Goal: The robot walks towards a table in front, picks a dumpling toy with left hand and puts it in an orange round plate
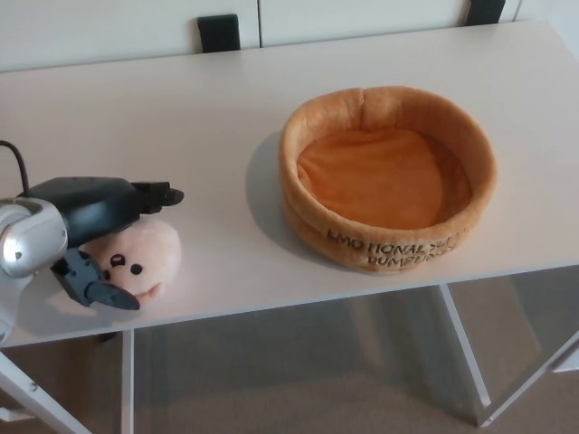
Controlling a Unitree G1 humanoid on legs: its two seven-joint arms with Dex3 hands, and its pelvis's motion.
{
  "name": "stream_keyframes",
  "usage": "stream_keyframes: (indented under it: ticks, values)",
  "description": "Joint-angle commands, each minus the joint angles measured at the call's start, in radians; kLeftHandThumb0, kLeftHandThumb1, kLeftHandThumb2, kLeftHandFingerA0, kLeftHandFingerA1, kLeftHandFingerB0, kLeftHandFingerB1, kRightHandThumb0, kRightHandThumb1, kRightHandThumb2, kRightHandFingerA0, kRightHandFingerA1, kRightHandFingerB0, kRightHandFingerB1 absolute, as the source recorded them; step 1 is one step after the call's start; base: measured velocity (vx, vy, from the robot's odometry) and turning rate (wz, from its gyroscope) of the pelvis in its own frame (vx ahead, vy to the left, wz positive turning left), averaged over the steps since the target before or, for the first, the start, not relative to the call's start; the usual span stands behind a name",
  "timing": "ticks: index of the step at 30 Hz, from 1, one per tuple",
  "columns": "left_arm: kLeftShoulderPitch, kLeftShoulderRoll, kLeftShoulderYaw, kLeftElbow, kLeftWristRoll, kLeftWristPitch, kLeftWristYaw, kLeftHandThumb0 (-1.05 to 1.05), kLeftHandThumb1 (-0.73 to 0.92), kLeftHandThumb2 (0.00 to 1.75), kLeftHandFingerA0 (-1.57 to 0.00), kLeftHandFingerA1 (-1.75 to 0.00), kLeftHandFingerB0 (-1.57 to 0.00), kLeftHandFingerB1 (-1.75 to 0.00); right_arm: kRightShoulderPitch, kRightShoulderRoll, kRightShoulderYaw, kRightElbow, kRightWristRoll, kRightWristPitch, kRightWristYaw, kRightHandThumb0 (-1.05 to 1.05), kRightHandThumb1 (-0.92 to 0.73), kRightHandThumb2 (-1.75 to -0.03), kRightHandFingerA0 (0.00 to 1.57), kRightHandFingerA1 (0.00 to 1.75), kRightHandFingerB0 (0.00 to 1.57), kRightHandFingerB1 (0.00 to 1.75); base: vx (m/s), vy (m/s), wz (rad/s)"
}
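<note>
- The robot's left hand [101, 237] hangs over a pink dumpling toy [137, 259] near the front left edge of a white table [208, 117], its fingers spread: the two upper fingers [154, 195] reach past the toy's far side, while the thumb [101, 291] sits low at its near side.
- Nothing is held yet; the plush appears bracketed but not squeezed, with its face still showing between the digits.
- The orange round plate [389, 244], a soft-walled plush dish, stands empty well to the right of the toy.
- A sound grasp likely calls for lowering the hand so the toy sits deep between thumb and fingers, then closing gently.
- The toy looks soft and rounded, so a shallow pinch may let it squirt toward the table edge.
- The right hand is not in view.
</note>
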Motion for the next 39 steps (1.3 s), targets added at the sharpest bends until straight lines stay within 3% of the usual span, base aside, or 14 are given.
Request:
stream_keyframes:
  ticks: [1,22,23,25,26,28,29,30,31,33,34,36,38,39]
  values:
    - [0.007,0.001,-0.009,0.016,0.038,0.016,-0.019,-0.58,0.39,0.71,0.00,-0.08,0.00,-0.15,0.003,-0.019,-0.001,0.003,0.000,0.004,-0.005,-0.34,-0.77,-0.62,0.53,0.60,0.34,0.34,0.00,0.000,0.00]
    - [0.009,-0.032,-0.039,0.123,0.069,-0.017,0.012,-0.56,0.38,0.71,-0.01,-0.22,0.00,-0.16,0.004,-0.015,-0.005,0.000,0.005,-0.002,0.000,-0.32,-0.76,-0.62,0.50,0.59,0.32,0.35,0.00,0.000,0.00]
    - [0.022,-0.034,-0.041,0.127,0.081,-0.047,0.053,-0.46,0.37,0.67,-0.38,-0.51,0.00,-0.16,0.004,-0.016,-0.005,0.001,0.006,-0.005,0.006,-0.33,-0.77,-0.64,0.50,0.60,0.32,0.36,0.00,0.000,0.00]
    - [0.028,-0.034,-0.042,0.129,0.086,-0.060,0.072,-0.46,0.37,0.67,-0.38,-0.51,0.00,-0.16,0.003,-0.017,-0.005,0.001,0.006,-0.007,0.008,-0.33,-0.77,-0.64,0.50,0.60,0.32,0.36,0.00,0.000,0.00]
    - [0.039,-0.049,-0.045,0.141,0.095,-0.060,0.103,-0.17,0.58,0.58,-0.90,-0.61,-0.62,-0.39,0.003,-0.014,-0.005,-0.001,0.007,-0.004,0.008,-0.33,-0.78,-0.64,0.50,0.59,0.33,0.36,0.00,0.000,0.00]
    - [0.052,-0.068,-0.050,0.157,0.106,-0.062,0.143,-0.17,0.58,0.58,-0.90,-0.61,-0.62,-0.39,0.003,-0.011,-0.005,-0.003,0.008,-0.001,0.007,-0.33,-0.78,-0.64,0.50,0.59,0.33,0.36,0.00,0.000,0.00]
    - [0.056,-0.077,-0.057,0.170,0.118,-0.074,0.168,-0.25,0.57,0.58,-0.92,-0.55,-0.81,-0.46,0.003,-0.009,-0.011,-0.004,0.015,0.000,0.014,-0.33,-0.78,-0.64,0.50,0.59,0.33,0.36,0.00,0.000,0.00]
    - [0.056,-0.079,-0.058,0.174,0.121,-0.078,0.173,-0.25,0.57,0.58,-0.92,-0.55,-0.81,-0.46,0.003,-0.009,-0.012,-0.004,0.017,0.000,0.015,-0.33,-0.78,-0.64,0.50,0.59,0.33,0.36,0.00,0.000,0.00]
    - [0.074,-0.082,-0.058,0.192,0.130,-0.135,0.245,-0.25,0.58,0.57,-0.76,-1.22,-0.83,-0.79,-0.004,-0.008,-0.018,0.007,0.022,-0.001,0.016,-0.33,-0.77,-0.63,0.49,0.61,0.34,0.37,0.00,0.000,0.00]
    - [0.081,-0.083,-0.058,0.202,0.134,-0.162,0.278,-0.25,0.58,0.57,-0.76,-1.22,-0.83,-0.79,-0.007,-0.007,-0.021,0.012,0.023,-0.002,0.017,-0.33,-0.77,-0.63,0.49,0.61,0.34,0.37,0.00,0.000,0.00]
    - [0.086,-0.087,-0.057,0.217,0.142,-0.194,0.323,-0.24,0.67,0.58,-0.57,-1.55,-0.63,-1.07,-0.006,-0.007,-0.020,0.008,0.021,-0.002,0.016,-0.39,-0.61,-0.89,0.45,0.65,0.27,0.49,0.00,0.000,0.00]
    - [0.093,-0.091,-0.056,0.236,0.151,-0.232,0.379,-0.24,0.67,0.58,-0.57,-1.55,-0.63,-1.07,-0.005,-0.008,-0.019,0.003,0.018,-0.003,0.015,-0.39,-0.61,-0.89,0.45,0.65,0.27,0.49,0.00,0.000,0.00]
    - [0.095,-0.091,-0.052,0.249,0.150,-0.262,0.406,-0.25,0.61,0.58,-0.58,-1.51,-0.59,-1.12,-0.001,-0.008,-0.019,-0.005,0.018,-0.006,0.018,-0.34,-0.79,-0.63,0.49,0.61,0.33,0.37,0.00,0.000,0.00]
    - [0.097,-0.093,-0.050,0.255,0.152,-0.277,0.429,-0.23,0.67,0.57,-0.56,-1.56,-0.46,-1.39,-0.002,-0.008,-0.016,-0.003,0.014,-0.011,0.017,-0.32,-0.80,-0.64,0.47,0.57,0.33,0.37,0.00,0.000,0.00]
